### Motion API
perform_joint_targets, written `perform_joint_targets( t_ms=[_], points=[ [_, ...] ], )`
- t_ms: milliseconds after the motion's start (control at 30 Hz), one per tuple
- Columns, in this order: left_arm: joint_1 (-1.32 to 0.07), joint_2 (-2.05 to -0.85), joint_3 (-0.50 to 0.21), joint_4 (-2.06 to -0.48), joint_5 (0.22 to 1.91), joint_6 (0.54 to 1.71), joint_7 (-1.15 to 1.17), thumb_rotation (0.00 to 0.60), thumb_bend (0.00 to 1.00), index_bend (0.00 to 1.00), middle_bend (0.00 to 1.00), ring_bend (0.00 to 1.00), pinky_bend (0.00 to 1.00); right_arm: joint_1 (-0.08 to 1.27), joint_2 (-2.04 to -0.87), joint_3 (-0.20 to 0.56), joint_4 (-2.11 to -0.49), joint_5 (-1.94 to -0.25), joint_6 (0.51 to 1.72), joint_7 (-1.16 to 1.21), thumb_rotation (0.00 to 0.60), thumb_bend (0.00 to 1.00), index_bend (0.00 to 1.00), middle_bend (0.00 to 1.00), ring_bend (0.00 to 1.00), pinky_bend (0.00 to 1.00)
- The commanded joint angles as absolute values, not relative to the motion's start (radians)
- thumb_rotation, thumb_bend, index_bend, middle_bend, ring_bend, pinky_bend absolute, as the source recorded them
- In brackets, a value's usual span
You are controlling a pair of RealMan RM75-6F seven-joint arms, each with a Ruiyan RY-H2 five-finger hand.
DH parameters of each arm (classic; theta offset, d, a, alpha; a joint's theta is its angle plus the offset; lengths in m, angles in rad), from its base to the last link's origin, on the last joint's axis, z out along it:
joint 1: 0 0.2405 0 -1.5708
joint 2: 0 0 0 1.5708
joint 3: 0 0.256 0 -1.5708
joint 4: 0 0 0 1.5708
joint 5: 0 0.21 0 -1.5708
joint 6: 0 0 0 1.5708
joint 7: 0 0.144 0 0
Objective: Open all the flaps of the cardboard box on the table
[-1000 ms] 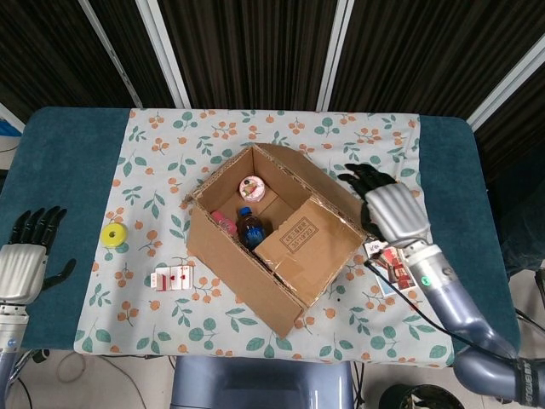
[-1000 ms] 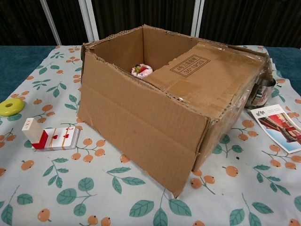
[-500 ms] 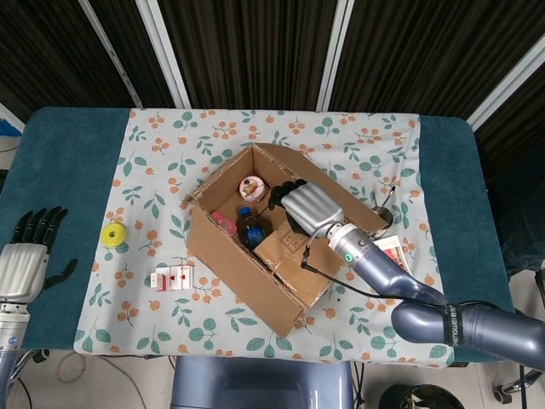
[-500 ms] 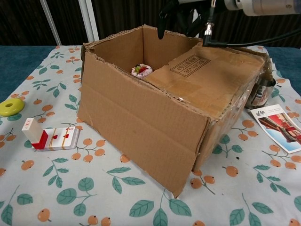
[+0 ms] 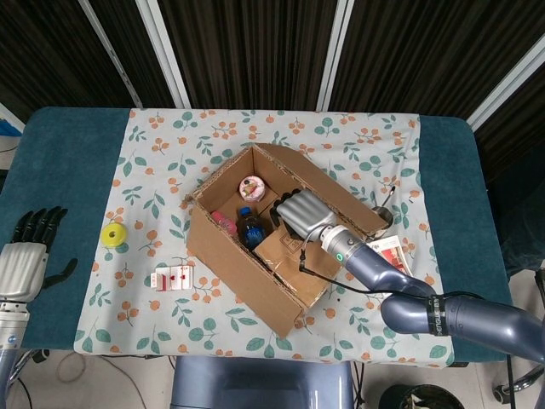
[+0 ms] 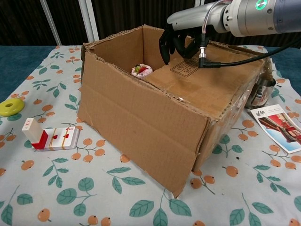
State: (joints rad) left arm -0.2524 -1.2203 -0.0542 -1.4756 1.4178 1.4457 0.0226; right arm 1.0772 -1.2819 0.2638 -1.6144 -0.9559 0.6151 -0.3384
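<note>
The brown cardboard box (image 5: 255,273) stands mid-table, turned at an angle. One flap (image 6: 211,80) lies folded inward over its right half; the other sides stand open. My right hand (image 5: 302,213) lies on that flap, and its dark fingers (image 6: 167,47) curl down over the flap's free edge into the box. Whether they clamp the edge is hidden. In the box lie a small pink cake (image 5: 251,185), a blue-capped bottle (image 5: 249,226) and a pink item (image 5: 223,223). My left hand (image 5: 25,256) hovers at the table's front left corner, fingers spread, holding nothing.
A yellow ring (image 5: 112,233) and a red-and-white card box (image 5: 173,278) lie left of the box. A metal cup (image 6: 261,92) and a leaflet (image 6: 277,122) sit close to its right side. The floral cloth (image 5: 170,145) covers the table's middle.
My right hand has swung from beside the box's right side to above the folded flap, then lowered onto it with fingers over its edge. The flap and left hand have not moved.
</note>
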Motion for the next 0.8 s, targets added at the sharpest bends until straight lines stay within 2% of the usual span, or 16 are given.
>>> perform_joint_targets(
  t_ms=[33,333,433,633,800],
  points=[
    [-0.252,-1.22,-0.056,-1.477,1.418,1.443,0.022,0.6,0.26,0.05,0.07,0.03,0.04,1.081,-1.284,0.26,-1.613,-0.957,0.622,-0.331,0.6,1.0,0.47,0.36,0.28,0.29],
    [-0.246,-1.217,-0.066,-1.481,1.419,1.433,0.015,0.6,0.26,0.05,0.08,0.03,0.05,1.135,-1.278,0.199,-1.586,-0.954,0.558,-0.363,0.6,1.0,0.5,0.38,0.27,0.29],
    [-0.245,-1.216,-0.068,-1.482,1.424,1.431,0.013,0.6,0.26,0.05,0.08,0.03,0.05,1.153,-1.272,0.179,-1.585,-0.953,0.556,-0.384,0.6,1.0,0.53,0.42,0.27,0.29],
    [-0.243,-1.217,-0.072,-1.482,1.427,1.427,0.011,0.6,0.26,0.05,0.08,0.03,0.04,1.173,-1.245,0.176,-1.612,-0.957,0.589,-0.4,0.6,1.0,0.59,0.49,0.27,0.29],
    [-0.241,-1.216,-0.077,-1.483,1.427,1.423,0.007,0.6,0.26,0.05,0.08,0.03,0.04,1.197,-1.194,0.179,-1.657,-0.946,0.602,-0.424,0.6,1.0,0.6,0.5,0.27,0.29]
  ],
)
